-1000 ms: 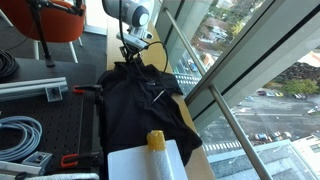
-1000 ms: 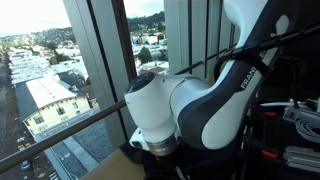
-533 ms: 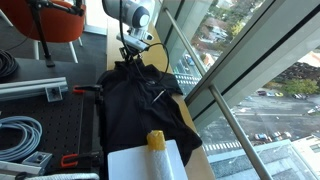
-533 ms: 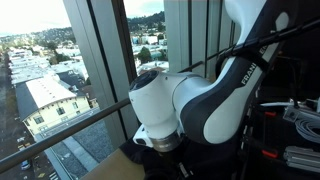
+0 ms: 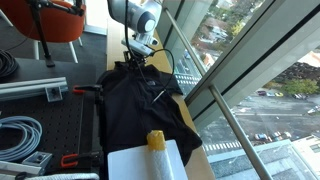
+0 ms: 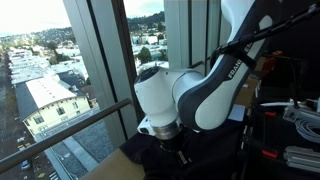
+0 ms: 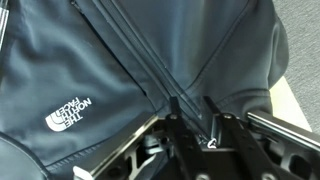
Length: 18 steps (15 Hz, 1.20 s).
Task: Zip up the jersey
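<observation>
The black jersey (image 5: 135, 105) lies spread on the table beside the window, with a small whitish mark (image 5: 158, 96) on the chest. In the wrist view its front zip (image 7: 135, 55) runs diagonally down to my gripper (image 7: 190, 108), with a white logo (image 7: 68, 112) to the left. The two fingers stand close together on the zip line, and a small silver pull (image 7: 210, 143) shows by the right finger. In both exterior views the gripper (image 5: 136, 60) (image 6: 178, 155) is down at the collar end of the jersey (image 6: 205, 165).
A white box (image 5: 145, 165) with a yellow-capped item (image 5: 156, 140) sits at the near end of the jersey. A window rail (image 5: 215, 95) runs along one side. Grey cables (image 5: 20, 135), red clamps (image 5: 85, 90) and an orange chair (image 5: 55, 20) are on the other side.
The arm has shifted a little along the jersey away from the collar end. The jersey itself has barely moved.
</observation>
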Each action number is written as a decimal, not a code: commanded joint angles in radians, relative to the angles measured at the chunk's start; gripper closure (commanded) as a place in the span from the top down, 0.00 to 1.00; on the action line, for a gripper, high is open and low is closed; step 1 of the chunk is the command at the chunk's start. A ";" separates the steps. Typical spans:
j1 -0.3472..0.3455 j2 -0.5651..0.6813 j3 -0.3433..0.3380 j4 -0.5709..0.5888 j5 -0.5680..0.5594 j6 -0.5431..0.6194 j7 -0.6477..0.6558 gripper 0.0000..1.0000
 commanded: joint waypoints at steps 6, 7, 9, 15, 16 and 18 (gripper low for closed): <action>-0.035 -0.160 0.011 -0.111 0.010 -0.020 -0.010 0.97; -0.044 -0.203 0.011 -0.137 0.015 -0.017 -0.003 1.00; -0.067 -0.297 0.005 -0.191 0.032 0.005 0.038 1.00; -0.172 -0.577 0.004 -0.328 0.158 -0.005 0.086 1.00; -0.187 -0.621 0.003 -0.344 0.189 -0.020 0.079 1.00; -0.222 -0.710 0.002 -0.370 0.269 -0.064 0.053 1.00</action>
